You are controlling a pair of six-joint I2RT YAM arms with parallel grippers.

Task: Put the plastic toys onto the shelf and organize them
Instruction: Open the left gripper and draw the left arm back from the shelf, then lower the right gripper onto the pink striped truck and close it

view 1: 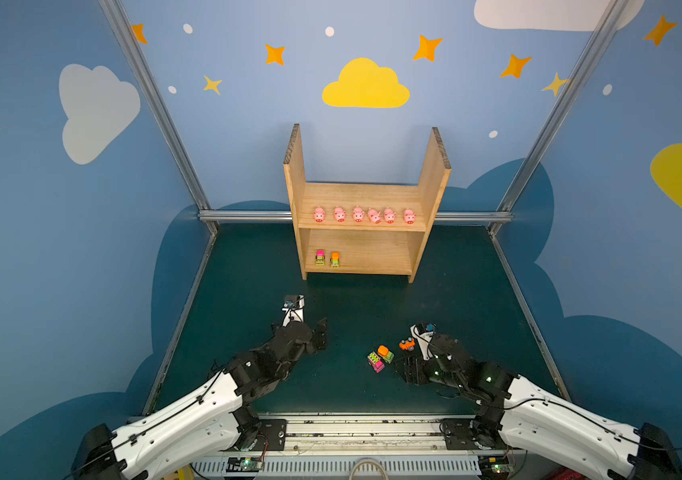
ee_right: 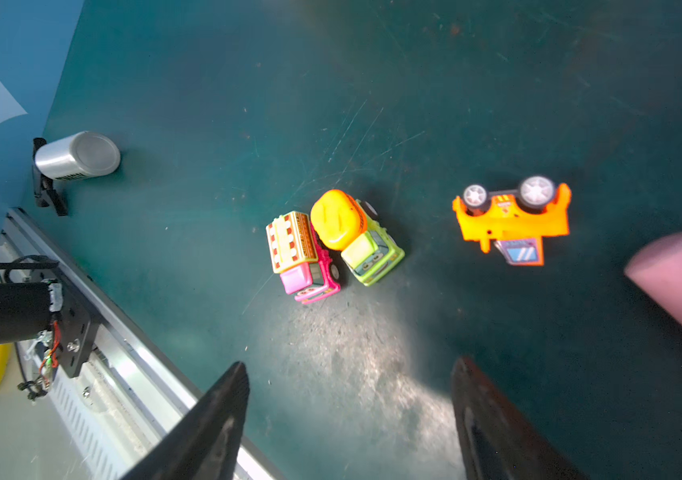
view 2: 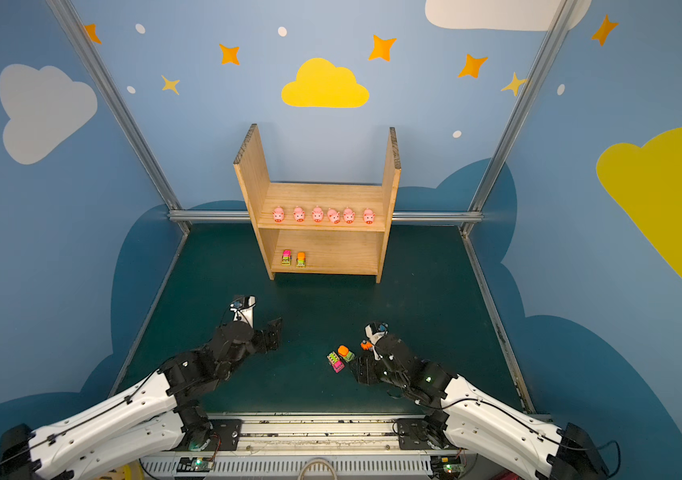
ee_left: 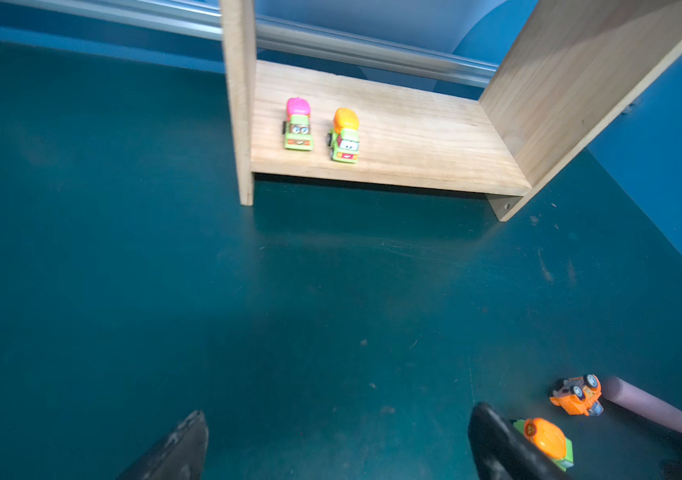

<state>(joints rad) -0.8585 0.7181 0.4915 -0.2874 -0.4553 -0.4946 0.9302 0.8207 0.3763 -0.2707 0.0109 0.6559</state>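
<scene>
A light wooden shelf (view 1: 431, 183) stands at the far edge of a dark green table (view 1: 248, 291). The toys on it are sorted by kind. Six pink pigs (view 1: 358, 214) line the front of the upper board, snouts forward. On the lower board a pink-topped truck (ee_left: 298, 124) and an orange-topped truck (ee_left: 344, 135) are parked side by side against the left panel, which leaves bare wood to their right, seemingly room for the rest.

Three vehicles lie on the table near the right arm: a pink truck (ee_right: 304, 257) touching a green mixer truck (ee_right: 356, 237), and, a little apart, an orange vehicle (ee_right: 512, 216) tipped over with its wheels showing, just beside a pink handle (ee_right: 680, 282).

The right gripper (ee_right: 349, 365) hovers close to the touching pair, its claw released and empty, probably lining up a pick. The left gripper (ee_left: 339, 415) hangs over bare table facing the shelf, spread wide with nothing in it.
</scene>
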